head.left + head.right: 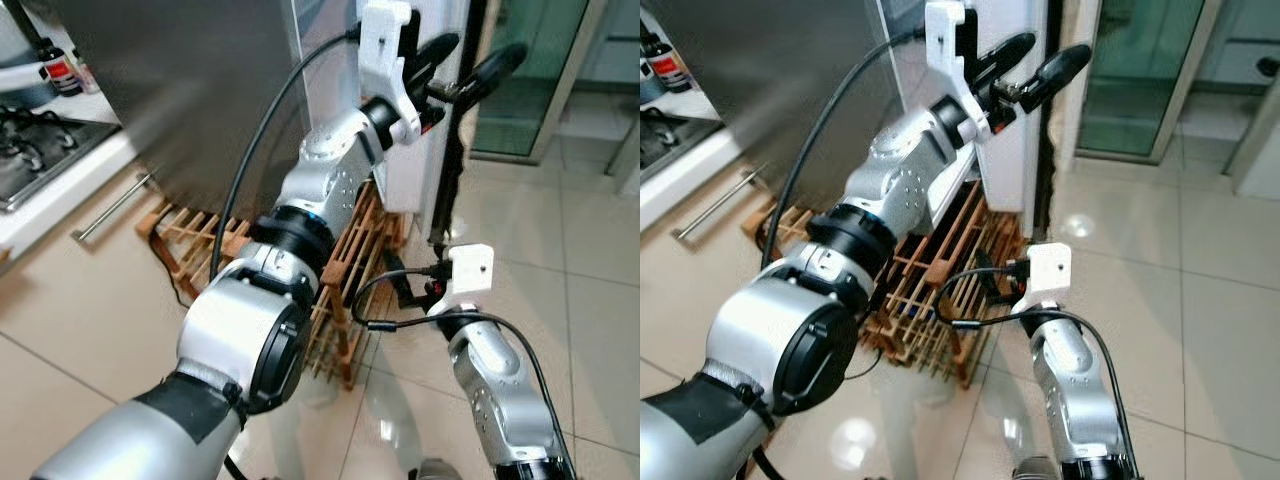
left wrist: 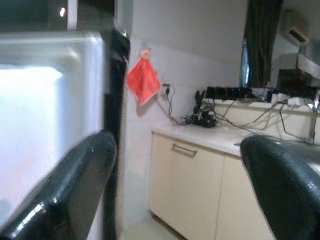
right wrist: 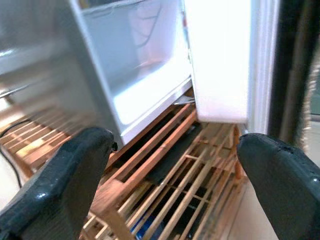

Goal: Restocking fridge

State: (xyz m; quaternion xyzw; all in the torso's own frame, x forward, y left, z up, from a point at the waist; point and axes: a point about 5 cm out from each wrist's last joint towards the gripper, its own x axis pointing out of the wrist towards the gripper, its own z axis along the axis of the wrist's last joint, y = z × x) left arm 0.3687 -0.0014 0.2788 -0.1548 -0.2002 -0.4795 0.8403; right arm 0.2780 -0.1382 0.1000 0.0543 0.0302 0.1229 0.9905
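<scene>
The fridge (image 1: 215, 90) has a stainless front, its white door (image 3: 220, 60) swung ajar above a wooden rack (image 1: 345, 260) on the floor. The left gripper (image 1: 465, 62) hovers spread-fingered at the door's edge. The right gripper (image 3: 170, 165) is spread too, low over the rack.

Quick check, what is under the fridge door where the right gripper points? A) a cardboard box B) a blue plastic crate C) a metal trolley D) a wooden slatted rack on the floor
D: the right gripper, fingers open, points at a wooden slatted rack lying on the tiled floor just below the bottom edge of the white fridge door.
</scene>
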